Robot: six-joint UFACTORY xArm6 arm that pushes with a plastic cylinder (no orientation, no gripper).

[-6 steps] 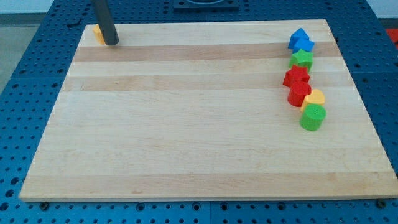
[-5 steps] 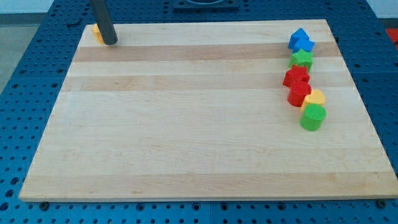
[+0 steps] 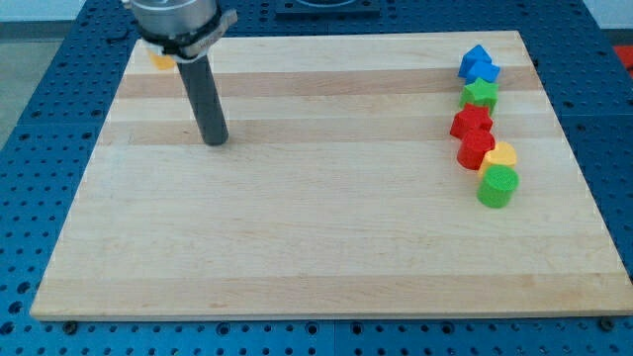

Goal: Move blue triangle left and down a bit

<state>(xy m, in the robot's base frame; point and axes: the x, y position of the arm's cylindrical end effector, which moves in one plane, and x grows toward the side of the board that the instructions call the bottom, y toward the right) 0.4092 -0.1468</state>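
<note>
The arm has no pincer, only a dark rod that holds nothing, and my tip (image 3: pixel 215 141) rests on the pale wooden board (image 3: pixel 316 237) in the upper left of the frame, well apart from every block. The blue triangle block (image 3: pixel 475 56), which is perhaps touching a second blue block (image 3: pixel 486 71) just beside it, sits in the upper right corner at the head of a column of green, red and yellow blocks. I judge this the approach step: the tip must cross the board, reach the triangle's upper right side, and push it left and down.

Blue triangle (image 3: pixel 476 57), red blocks (image 3: pixel 473 125), pale wood board (image 3: pixel 316 227).
</note>
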